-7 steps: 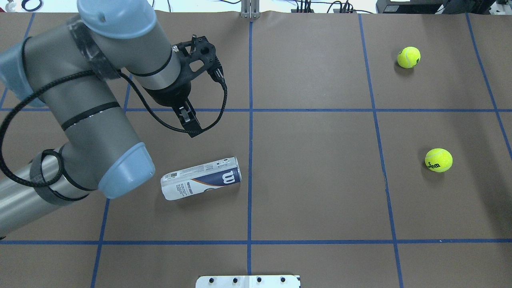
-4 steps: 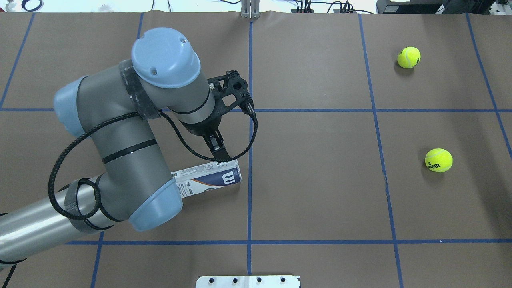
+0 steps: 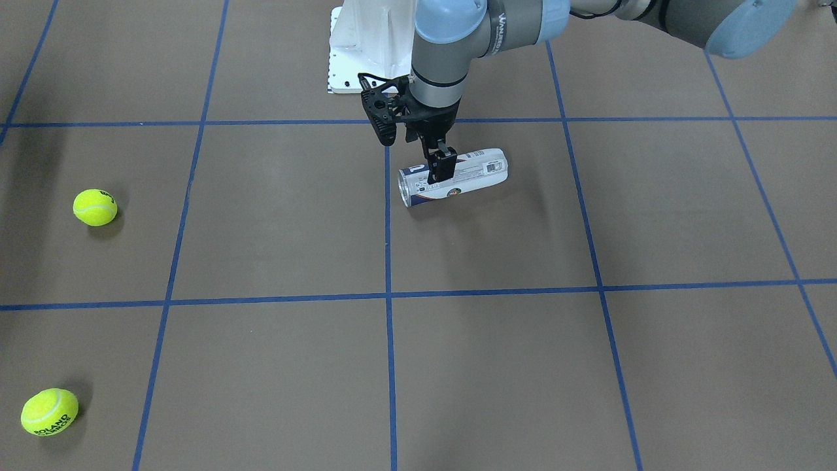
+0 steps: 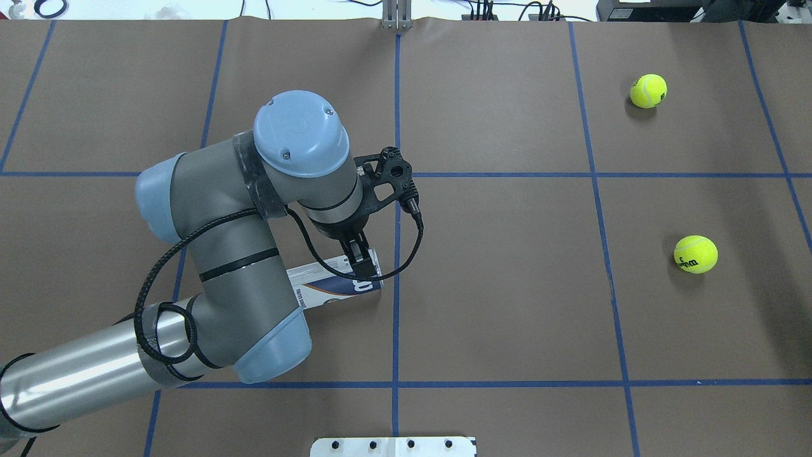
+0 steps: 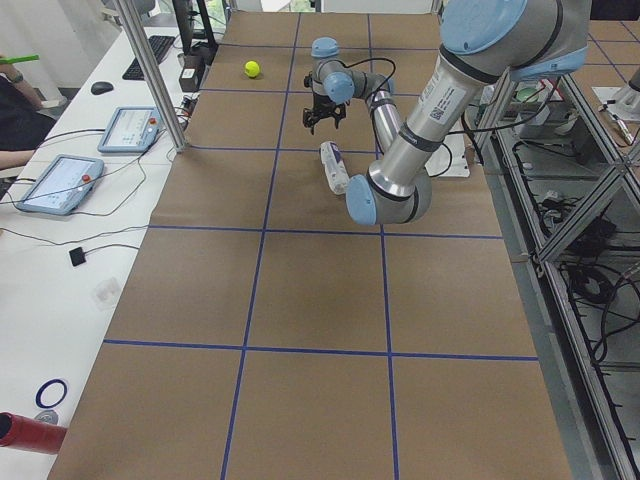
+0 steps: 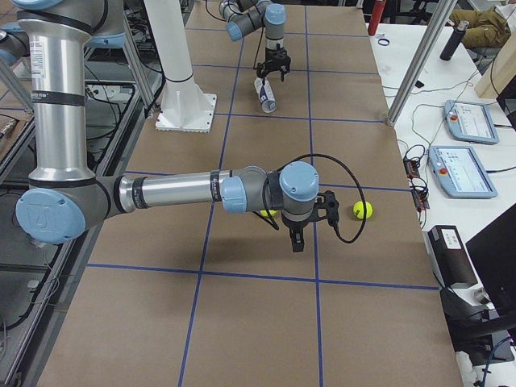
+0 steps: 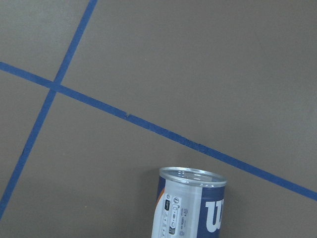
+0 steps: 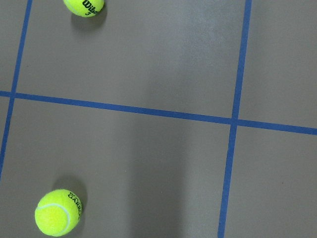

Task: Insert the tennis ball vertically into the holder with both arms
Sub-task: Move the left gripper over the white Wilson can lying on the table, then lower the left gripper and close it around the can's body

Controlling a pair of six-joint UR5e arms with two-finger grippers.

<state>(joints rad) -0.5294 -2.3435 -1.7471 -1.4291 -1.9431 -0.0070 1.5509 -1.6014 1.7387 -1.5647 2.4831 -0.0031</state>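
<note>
Left gripper (image 4: pixel 363 265) moved right+nearer vs 1 s ago, now over mouth end of holder (image 4: pixel 327 291), lying flat left of ctr, base hidden by left arm (image 4: pixel 222 254). We have left fingers wide open; right gripper (image 6: pixel 296 239) likewise.

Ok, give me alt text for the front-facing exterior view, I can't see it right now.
The left gripper hangs at the rimmed end of the holder, which lies on its side on the brown table; contact is unclear. Far to the view's left lie an upper ball and a lower ball, both tennis balls.
</note>
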